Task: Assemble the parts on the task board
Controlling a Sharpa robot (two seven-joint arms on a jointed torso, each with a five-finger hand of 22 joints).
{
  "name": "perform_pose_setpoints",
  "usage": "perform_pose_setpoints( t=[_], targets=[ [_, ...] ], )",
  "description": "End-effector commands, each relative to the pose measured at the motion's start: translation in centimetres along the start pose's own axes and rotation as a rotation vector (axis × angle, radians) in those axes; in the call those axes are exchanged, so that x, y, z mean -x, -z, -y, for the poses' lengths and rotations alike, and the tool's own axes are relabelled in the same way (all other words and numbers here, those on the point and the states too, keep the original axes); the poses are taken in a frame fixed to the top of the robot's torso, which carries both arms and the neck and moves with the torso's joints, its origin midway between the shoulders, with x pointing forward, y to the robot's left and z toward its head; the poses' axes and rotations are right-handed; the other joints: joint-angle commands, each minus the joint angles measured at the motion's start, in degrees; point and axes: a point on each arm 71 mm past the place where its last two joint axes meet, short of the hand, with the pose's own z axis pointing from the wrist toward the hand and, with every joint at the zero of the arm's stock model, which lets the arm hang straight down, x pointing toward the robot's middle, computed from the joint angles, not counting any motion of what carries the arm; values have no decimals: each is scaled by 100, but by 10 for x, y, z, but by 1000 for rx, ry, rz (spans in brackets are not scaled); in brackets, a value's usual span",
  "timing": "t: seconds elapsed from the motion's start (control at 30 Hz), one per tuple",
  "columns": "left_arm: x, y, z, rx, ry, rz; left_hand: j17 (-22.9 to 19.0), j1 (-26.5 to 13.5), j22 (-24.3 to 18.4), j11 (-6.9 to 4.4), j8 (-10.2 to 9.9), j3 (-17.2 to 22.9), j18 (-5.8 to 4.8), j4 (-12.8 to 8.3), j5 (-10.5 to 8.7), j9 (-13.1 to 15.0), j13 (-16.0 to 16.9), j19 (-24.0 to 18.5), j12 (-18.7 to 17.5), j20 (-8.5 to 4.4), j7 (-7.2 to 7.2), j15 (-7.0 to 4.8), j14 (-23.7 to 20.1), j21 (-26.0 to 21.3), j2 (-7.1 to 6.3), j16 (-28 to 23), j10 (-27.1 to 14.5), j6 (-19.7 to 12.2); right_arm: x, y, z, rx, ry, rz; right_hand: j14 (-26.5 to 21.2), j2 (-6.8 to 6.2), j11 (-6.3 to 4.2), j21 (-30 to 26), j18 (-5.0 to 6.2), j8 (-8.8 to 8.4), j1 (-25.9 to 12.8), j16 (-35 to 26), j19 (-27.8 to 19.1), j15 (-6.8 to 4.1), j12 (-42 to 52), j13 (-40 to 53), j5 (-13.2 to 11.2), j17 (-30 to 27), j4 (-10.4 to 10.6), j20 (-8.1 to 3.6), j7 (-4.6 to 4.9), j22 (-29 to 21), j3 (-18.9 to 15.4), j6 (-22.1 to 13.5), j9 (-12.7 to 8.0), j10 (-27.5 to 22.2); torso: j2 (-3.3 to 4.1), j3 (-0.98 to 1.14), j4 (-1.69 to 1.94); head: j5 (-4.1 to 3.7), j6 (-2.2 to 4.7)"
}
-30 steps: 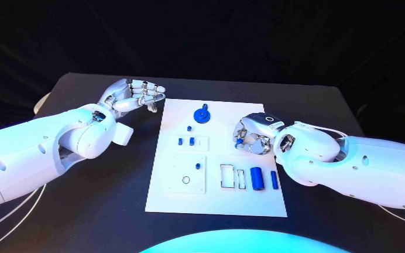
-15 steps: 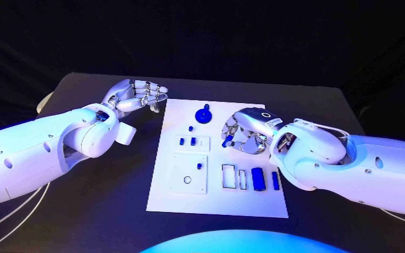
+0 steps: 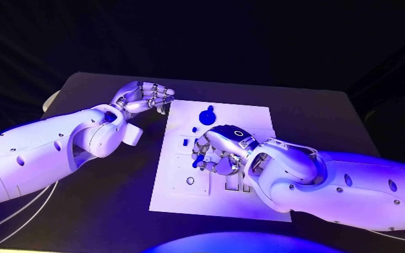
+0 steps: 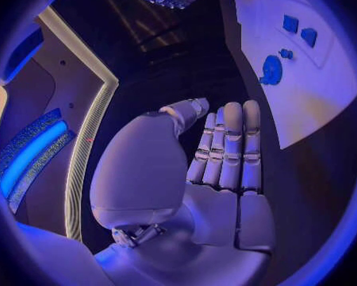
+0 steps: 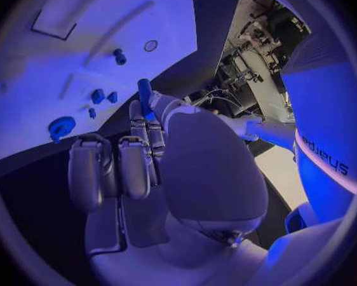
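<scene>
The white task board lies mid-table. My right hand hovers over its middle and pinches a blue peg between thumb and finger, tip pointing at the board. A blue gear-like part stands at the board's far end, with small blue pieces just left of my right hand. A round hole shows in the square plate at the near left. My left hand hangs beside the board's far left corner, fingers loosely bent, holding nothing. The right forearm hides the board's near right part.
The black table runs round the board on all sides. In the right wrist view a standing blue peg, the hole and a rectangular slot lie ahead of the fingers. The left wrist view shows the gear.
My right hand has carried the blue peg from the board's right side leftward and nearer, over the middle. The left hand has stayed by the far left corner.
</scene>
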Motion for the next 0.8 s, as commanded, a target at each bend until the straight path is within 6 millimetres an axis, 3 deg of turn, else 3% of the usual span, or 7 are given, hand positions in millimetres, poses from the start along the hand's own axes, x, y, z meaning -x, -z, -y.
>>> perform_pose_setpoints(
  t=[0.03,0.17,0.37,0.8],
  targets=[
    [-3,0,0,-6,15,-18,-8,-13,-6,10,13,-3,84,-44,25,-9,3,-25,26,-5,4,-5,-40,-39,52,-31,-42,31,-9,-2,-3,38,-7,-8,298,36,-304,2,-84,21,-17,30,401,-37,-15,-5,20,-5,-185,-41,28,1243,225,-24,13,362,12,-7,1,76,-24],
    [-4,-1,0,-7,16,-19,-9,-13,-7,11,15,-7,84,-47,24,-12,3,-26,29,-5,4,-5,-41,-39,52,-32,-46,33,-21,-4,-4,43,-6,-36,299,36,-302,13,-86,23,-21,32,403,-36,-22,-3,24,-2,-195,-40,31,1246,235,-30,19,362,10,-2,-10,137,-52],
    [-5,-1,1,-7,17,-22,-9,-13,-7,11,15,-7,84,-47,24,-12,3,-26,29,-5,4,-5,-41,-39,52,-32,-46,33,-36,-8,-5,42,6,-76,299,34,-300,2,-84,26,-26,34,401,-34,-31,-1,27,0,-205,-39,34,1244,244,-35,26,364,16,4,-4,170,-88],
    [-5,-1,0,-5,18,-23,-9,-13,-7,11,15,-7,84,-47,24,-12,3,-26,29,-5,4,-5,-41,-39,52,-32,-46,33,-51,-9,-4,30,36,-114,298,34,-298,-4,-83,28,-29,32,399,-33,-35,0,28,-4,-210,-38,35,1243,249,-38,29,365,14,4,-6,189,-130]
  ],
)
